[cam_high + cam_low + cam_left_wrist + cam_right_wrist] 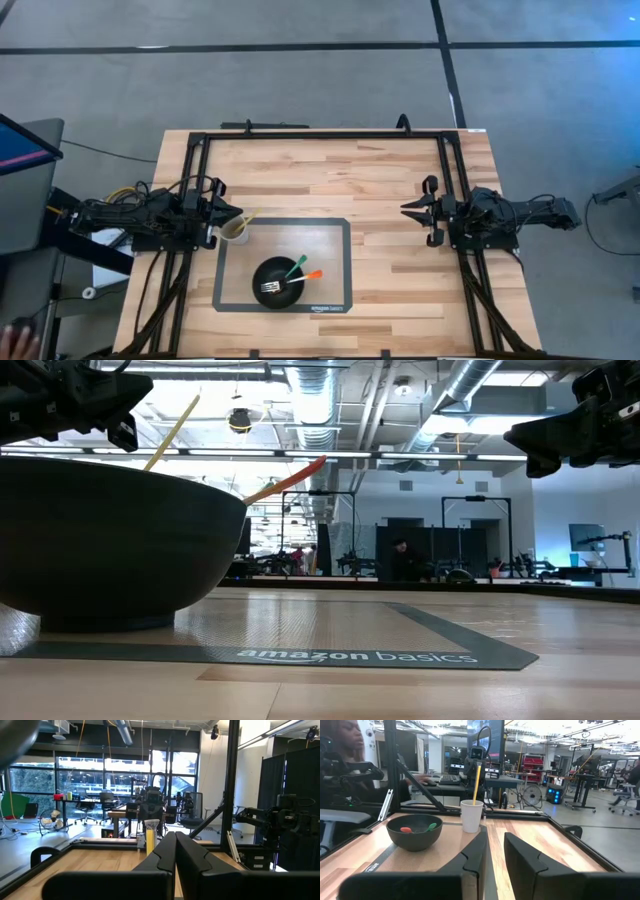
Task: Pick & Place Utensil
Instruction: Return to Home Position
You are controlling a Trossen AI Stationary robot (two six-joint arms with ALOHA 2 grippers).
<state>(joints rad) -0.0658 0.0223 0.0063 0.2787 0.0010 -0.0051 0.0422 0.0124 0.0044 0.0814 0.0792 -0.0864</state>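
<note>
Fork [311,275]: orange handle, lies in bowl [280,283] on mat [335,255], handle leaning over rim. Green utensil [299,264] beside it in same bowl. Cup [234,229] just behind bowl, upright on mat's far-left corner, straw [244,219] standing in it. Placing looks complete; only arm parking seems left. Left gripper [175,847] raised beside cup, fingers pressed together, empty. Right gripper [495,847] well apart at table's [400,290] right side, fingers slightly parted, empty.

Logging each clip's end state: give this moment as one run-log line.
step: homing | left gripper: shut, left of white cup | right gripper: slightly parted, right side | yellow straw in cup | orange fork in black bowl
</note>
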